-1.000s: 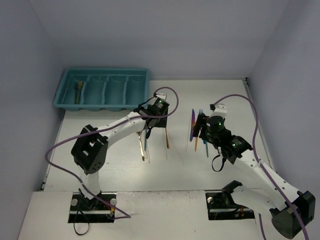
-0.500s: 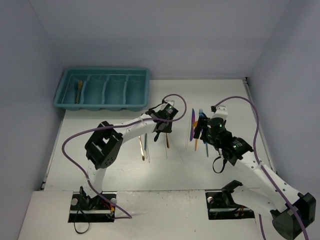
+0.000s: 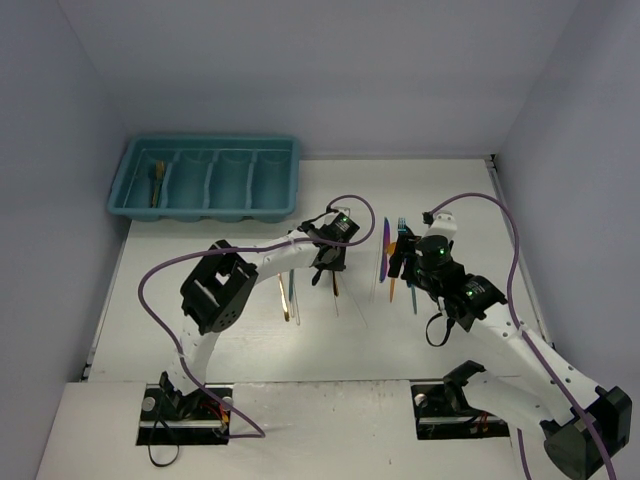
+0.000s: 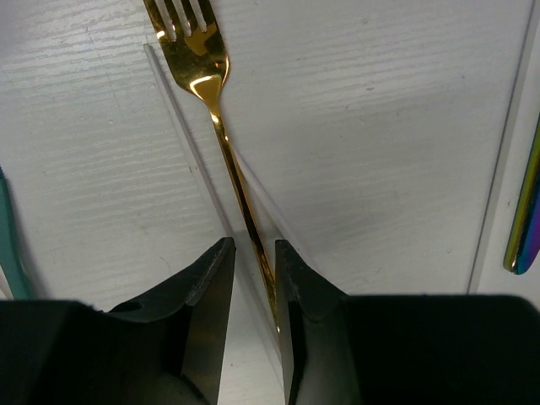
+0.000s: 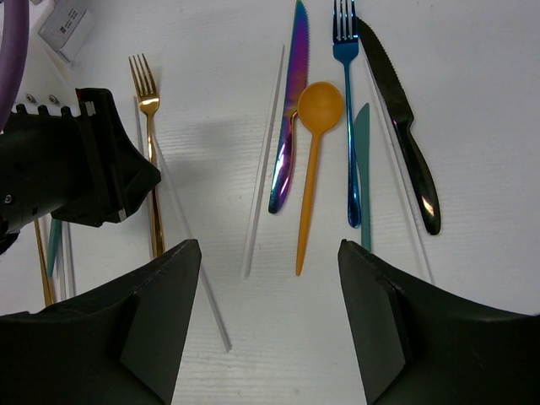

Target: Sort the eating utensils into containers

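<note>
A gold fork (image 4: pixel 221 135) lies flat on the white table, tines pointing away. My left gripper (image 4: pixel 253 249) is down over its handle with narrow jaws either side; the handle rests against the right finger and a gap shows on the left. A translucent stick (image 4: pixel 181 126) runs under the same jaws. My right gripper (image 5: pixel 268 245) hovers wide open and empty over the other utensils: a purple knife (image 5: pixel 289 110), orange spoon (image 5: pixel 314 160), blue fork (image 5: pixel 347 110), teal knife (image 5: pixel 362 169) and black knife (image 5: pixel 405 126). The teal tray (image 3: pixel 210 142) stands at the far left.
One gold utensil (image 3: pixel 157 180) lies in the tray's leftmost compartment. Another gold utensil (image 3: pixel 284 295) and a teal one (image 3: pixel 292 283) lie left of the left gripper (image 3: pixel 330 268). A pale stick (image 5: pixel 266 160) lies between the two grippers. White walls close in the table.
The left arm has swung right and nearer, bringing its gripper down over the gold fork's handle, and its jaws have narrowed. The right arm has hardly moved.
</note>
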### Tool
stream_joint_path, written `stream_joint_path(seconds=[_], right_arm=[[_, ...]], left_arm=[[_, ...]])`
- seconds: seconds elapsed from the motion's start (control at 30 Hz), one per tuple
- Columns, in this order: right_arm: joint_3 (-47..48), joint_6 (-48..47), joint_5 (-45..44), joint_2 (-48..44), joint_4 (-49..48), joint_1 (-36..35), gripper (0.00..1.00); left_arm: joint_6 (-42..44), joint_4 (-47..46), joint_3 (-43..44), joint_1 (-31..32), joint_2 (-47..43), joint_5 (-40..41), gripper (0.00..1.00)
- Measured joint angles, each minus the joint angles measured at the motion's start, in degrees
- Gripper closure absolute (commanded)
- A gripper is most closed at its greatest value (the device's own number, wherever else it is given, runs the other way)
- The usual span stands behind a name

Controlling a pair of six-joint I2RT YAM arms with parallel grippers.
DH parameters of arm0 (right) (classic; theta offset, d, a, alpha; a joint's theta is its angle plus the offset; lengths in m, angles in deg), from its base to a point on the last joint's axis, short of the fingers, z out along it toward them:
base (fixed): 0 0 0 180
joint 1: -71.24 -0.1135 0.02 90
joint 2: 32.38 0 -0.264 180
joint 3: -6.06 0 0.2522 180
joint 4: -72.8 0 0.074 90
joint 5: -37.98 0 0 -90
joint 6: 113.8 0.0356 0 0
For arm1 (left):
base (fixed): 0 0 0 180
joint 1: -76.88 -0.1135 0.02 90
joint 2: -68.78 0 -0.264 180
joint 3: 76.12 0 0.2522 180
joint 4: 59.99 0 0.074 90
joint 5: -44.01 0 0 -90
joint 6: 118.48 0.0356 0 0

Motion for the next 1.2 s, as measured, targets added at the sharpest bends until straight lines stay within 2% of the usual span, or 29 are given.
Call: stream_joint_path(seconds=[0.33, 0.9, 1.2], right_arm=[[-0.2, -0.2, -0.4, -0.3, 0.0, 0.0, 0.36], [-1.9, -0.2, -0.5, -2.4, 0.4, 0.4, 0.36], [-2.0, -0.2, -0.5, -2.5, 0.4, 0.4, 0.36]], left_arm=[[-1.5, -0.3, 0.0, 0.2, 0.4, 0.1, 0.85], [-1.8, 1.2, 0.3, 0.2, 1.1, 3.8, 0.86], [-1.7, 3.1, 2.3, -1.9, 2.1, 4.1, 0.86]])
